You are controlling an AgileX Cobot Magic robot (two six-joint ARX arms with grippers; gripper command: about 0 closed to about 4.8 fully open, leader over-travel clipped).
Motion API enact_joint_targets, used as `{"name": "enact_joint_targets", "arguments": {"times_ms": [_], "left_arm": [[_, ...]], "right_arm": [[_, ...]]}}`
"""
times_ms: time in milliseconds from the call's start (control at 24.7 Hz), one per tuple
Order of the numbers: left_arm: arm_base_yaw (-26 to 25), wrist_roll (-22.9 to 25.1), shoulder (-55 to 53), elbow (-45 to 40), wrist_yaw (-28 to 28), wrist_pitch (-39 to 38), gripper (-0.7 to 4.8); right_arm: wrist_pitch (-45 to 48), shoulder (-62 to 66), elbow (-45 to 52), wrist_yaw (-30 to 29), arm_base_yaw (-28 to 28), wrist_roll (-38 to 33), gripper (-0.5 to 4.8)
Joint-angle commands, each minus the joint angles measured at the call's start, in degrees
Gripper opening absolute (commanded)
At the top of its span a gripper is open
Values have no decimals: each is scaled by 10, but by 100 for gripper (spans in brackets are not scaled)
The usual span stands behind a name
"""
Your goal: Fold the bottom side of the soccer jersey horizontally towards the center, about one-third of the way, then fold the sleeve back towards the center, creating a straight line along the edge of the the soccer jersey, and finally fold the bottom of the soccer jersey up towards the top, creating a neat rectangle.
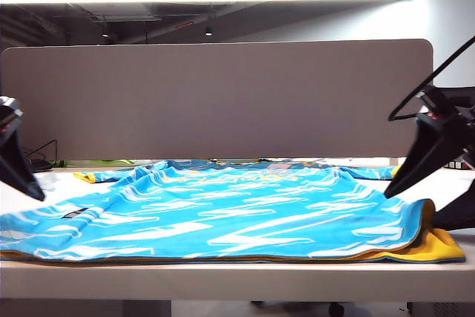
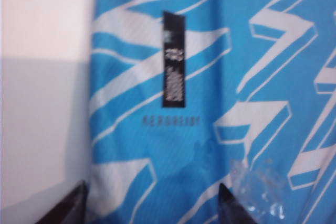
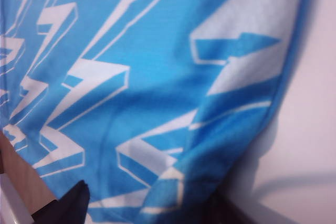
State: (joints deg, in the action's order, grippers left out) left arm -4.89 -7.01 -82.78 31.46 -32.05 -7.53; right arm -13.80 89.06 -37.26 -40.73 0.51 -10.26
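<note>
Closest to my exterior camera lies the near hem of the soccer jersey (image 1: 223, 220), sky-blue with white jagged streaks, spread flat across the pale table (image 1: 223, 280) and reaching almost from one side of it to the other. At the near right corner I see its yellow lining (image 1: 438, 246) peeking out from under the blue layer. Behind it stands a grey divider panel (image 1: 215, 98). My left gripper (image 1: 22, 180) hangs over the jersey's left edge, and my right gripper (image 1: 401, 183) hangs over the right edge; neither carries cloth. Through the left wrist camera I look down on a black label (image 2: 173, 59) with small lettering under it, and the left gripper (image 2: 152, 208) has its dark fingertips (image 2: 73, 205) set wide, one over bare table, the other over fabric. Through the right wrist camera I see only one dark fingertip (image 3: 71, 203) over rumpled blue cloth beside the jersey's edge; those jaws stand wide too.
</note>
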Motion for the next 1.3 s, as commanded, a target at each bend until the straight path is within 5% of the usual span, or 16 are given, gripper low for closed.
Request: {"name": "enact_joint_targets", "arguments": {"times_ms": [41,203,365,1013,1134,1297], "left_arm": [[6,-5,-42,-20,49,-97,323],[5,-5,-60,-20,49,-98,313],[6,-4,-60,-19,37,-115,236],[7,10,-60,-16,6,-161,236],[7,10,-60,-16,5,-150,126],[6,5,-60,-16,-23,-101,-3]], "right_arm": [[-46,16,16,61,8,-9,307],[-44,16,16,62,8,-16,306],[-42,16,16,61,8,-17,306],[-39,16,16,61,8,-17,306],[-37,16,16,61,8,-19,301],[-23,16,16,61,8,-33,112]]}}
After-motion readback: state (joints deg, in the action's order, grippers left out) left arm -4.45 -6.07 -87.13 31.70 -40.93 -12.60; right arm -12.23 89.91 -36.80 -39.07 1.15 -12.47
